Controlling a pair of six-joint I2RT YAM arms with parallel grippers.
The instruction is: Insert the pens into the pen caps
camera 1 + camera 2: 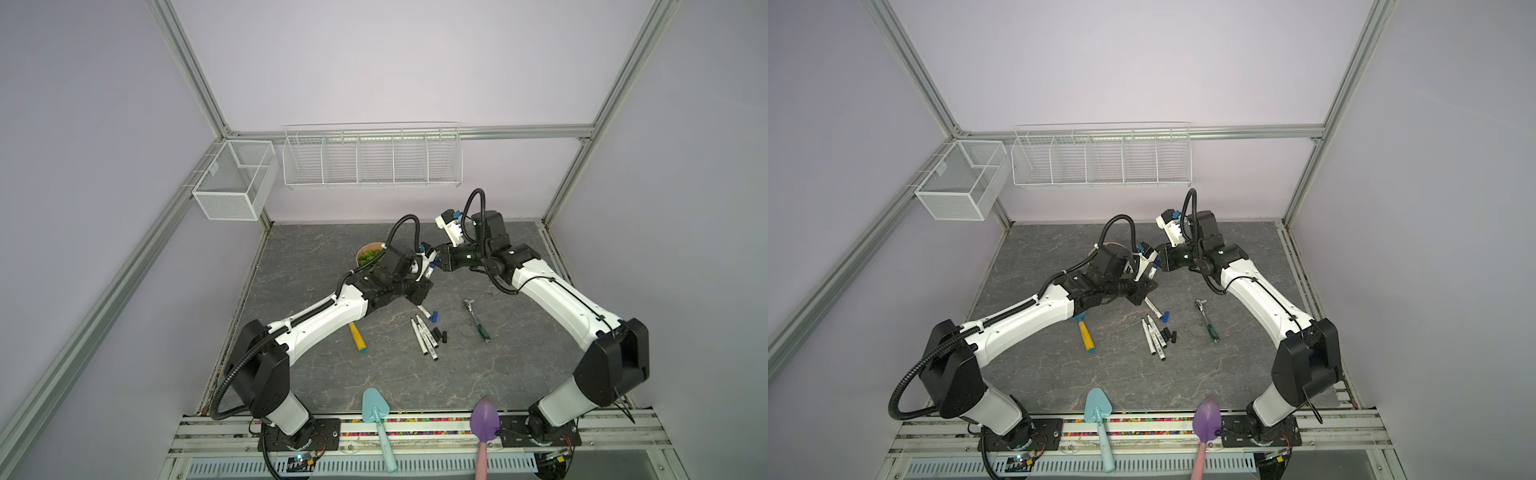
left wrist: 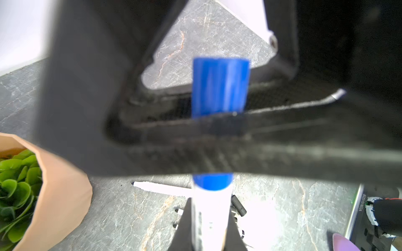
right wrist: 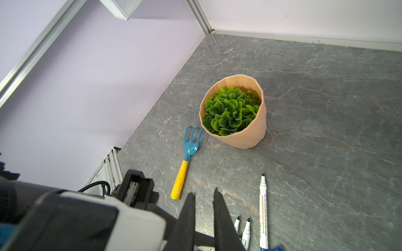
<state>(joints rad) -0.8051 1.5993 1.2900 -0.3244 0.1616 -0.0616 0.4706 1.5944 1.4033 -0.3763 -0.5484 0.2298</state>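
The two grippers meet nose to nose above the middle of the table (image 1: 332, 374). The left gripper (image 2: 210, 217) is clamped tight round the white barrel of a pen (image 2: 208, 195), which sticks out past its fingertips towards the right gripper (image 3: 203, 195). That one is drawn in almost fully as well. In the left wrist view its fingers cross the pen's far end and pinch a blue cap (image 2: 219, 87) sitting over the tip. How far the cap is pushed home I cannot tell. Beneath both grippers, a little back towards the robot's own side, the loose pens (image 1: 424, 337) lie together on the table. The spare caps (image 1: 437, 333) lie just beside them, on the right gripper's side.
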